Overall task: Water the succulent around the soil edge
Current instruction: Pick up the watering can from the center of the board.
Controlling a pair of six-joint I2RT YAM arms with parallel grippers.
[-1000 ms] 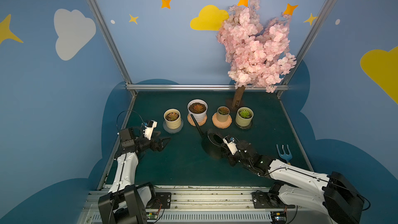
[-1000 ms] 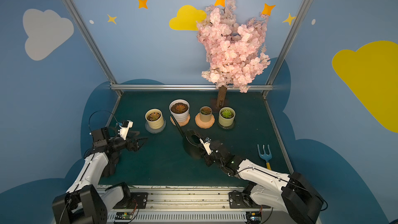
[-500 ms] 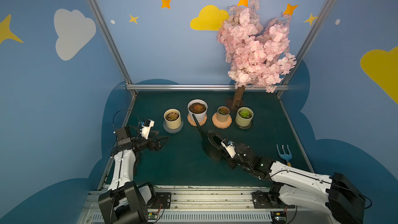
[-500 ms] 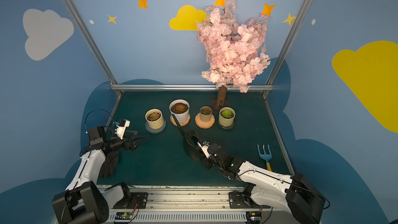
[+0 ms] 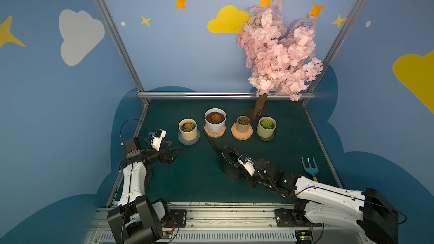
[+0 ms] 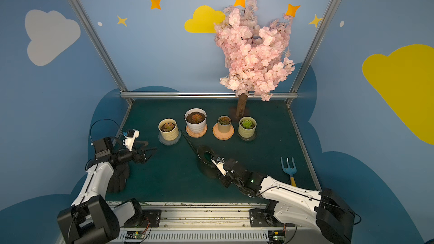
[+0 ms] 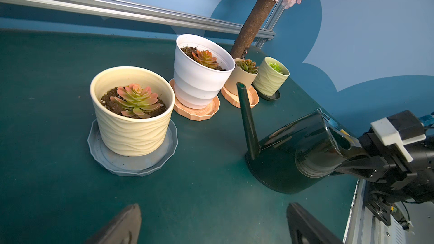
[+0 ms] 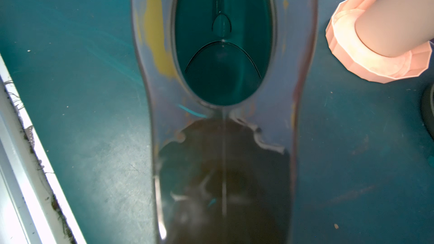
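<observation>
A dark green watering can (image 5: 229, 160) (image 6: 206, 160) is held above the green mat, its long spout pointing toward the pots. My right gripper (image 5: 244, 169) (image 6: 219, 169) is shut on the can's handle at its near side. In the right wrist view the watering can (image 8: 223, 43) fills the middle of the frame and hides the fingers. A row of several potted succulents stands behind it: cream pot (image 5: 187, 132), white pot (image 5: 215, 124), small tan pot (image 5: 243, 126), pale green pot (image 5: 266, 129). My left gripper (image 5: 175, 153) (image 7: 213, 205) hangs open and empty, left of the can.
A pink blossom tree (image 5: 277, 50) rises at the back right, its trunk (image 5: 259, 105) behind the pots. A blue hand fork (image 5: 310, 166) lies near the right edge. Each pot sits on a saucer. An aluminium rail (image 5: 211, 94) bounds the far side.
My right gripper has closed on the watering can's handle. The left arm has drawn back slightly, its gripper still open.
</observation>
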